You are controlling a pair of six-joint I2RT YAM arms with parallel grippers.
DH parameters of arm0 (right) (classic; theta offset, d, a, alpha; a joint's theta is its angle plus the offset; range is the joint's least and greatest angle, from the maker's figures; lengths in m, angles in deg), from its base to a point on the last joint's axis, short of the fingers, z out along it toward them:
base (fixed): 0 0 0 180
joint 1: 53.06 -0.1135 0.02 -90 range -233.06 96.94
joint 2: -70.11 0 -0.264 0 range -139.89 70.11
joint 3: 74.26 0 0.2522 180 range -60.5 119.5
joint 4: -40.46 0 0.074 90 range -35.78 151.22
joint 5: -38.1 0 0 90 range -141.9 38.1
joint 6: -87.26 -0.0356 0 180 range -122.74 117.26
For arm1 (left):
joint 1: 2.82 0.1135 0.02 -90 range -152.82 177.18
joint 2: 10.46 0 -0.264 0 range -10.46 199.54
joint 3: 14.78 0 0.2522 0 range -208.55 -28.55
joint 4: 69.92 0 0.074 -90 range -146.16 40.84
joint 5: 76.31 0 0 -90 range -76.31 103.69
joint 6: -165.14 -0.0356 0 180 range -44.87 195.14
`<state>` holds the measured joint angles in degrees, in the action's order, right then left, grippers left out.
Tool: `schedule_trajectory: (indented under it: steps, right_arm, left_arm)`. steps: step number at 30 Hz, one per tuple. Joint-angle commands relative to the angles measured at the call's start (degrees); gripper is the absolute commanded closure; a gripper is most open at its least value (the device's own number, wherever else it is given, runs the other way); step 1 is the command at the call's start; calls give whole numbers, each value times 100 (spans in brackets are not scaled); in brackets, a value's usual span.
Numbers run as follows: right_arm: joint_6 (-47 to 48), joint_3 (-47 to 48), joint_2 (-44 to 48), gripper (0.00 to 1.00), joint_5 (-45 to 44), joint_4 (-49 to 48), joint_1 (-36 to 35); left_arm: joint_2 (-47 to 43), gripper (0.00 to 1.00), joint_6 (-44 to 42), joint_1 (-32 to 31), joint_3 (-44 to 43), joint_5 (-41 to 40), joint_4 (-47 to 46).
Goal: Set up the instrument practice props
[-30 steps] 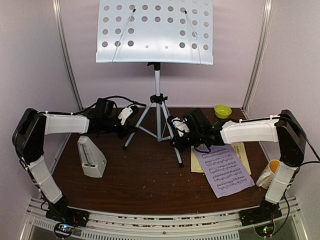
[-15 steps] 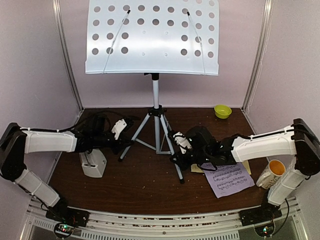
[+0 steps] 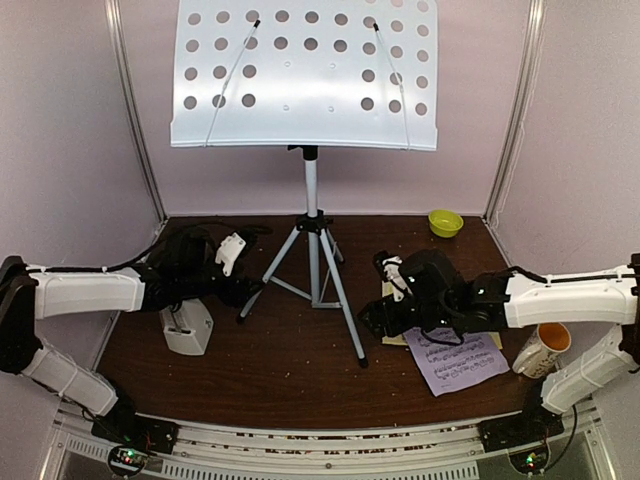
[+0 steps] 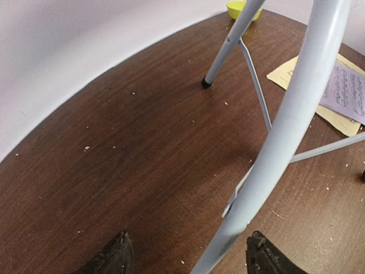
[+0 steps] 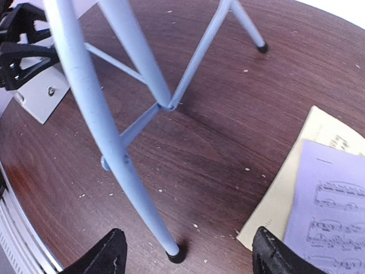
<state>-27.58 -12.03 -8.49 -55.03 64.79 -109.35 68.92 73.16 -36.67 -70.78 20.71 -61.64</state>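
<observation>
Both open (astride tripod [image 4: 285, 131]): left tool [image 4: 188, 248], right tool [image 5: 188, 242].

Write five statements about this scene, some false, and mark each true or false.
1. The stand is upright on its tripod. True.
2. The lilac page lies on the stand. False: on the table, over the yellow page.
3. The left end effector is clamped on the tripod. False: its fingers stand apart, a leg between them.
4. The bowl sits at the table's far right. True.
5. The metronome is right of the tripod. False: left of it.
</observation>
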Motion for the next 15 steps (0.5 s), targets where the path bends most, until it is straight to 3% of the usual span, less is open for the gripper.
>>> schedule_trajectory:
  steps: [1, 7, 15]
  right_arm:
    - [-942, -190, 437, 26, -1279, 1561, -83]
    - [-2052, -126, 213, 21, -2524, 2778, -709]
    - [-3021, 711, -1439, 15, -3507, 4121, -1541]
  left_arm:
    - [-502, 28, 200, -209, 107, -624, -204]
    - [-936, 25, 251, -571, 128, -1425, -41]
    - [-1445, 24, 388, -726, 181, -1625, 80]
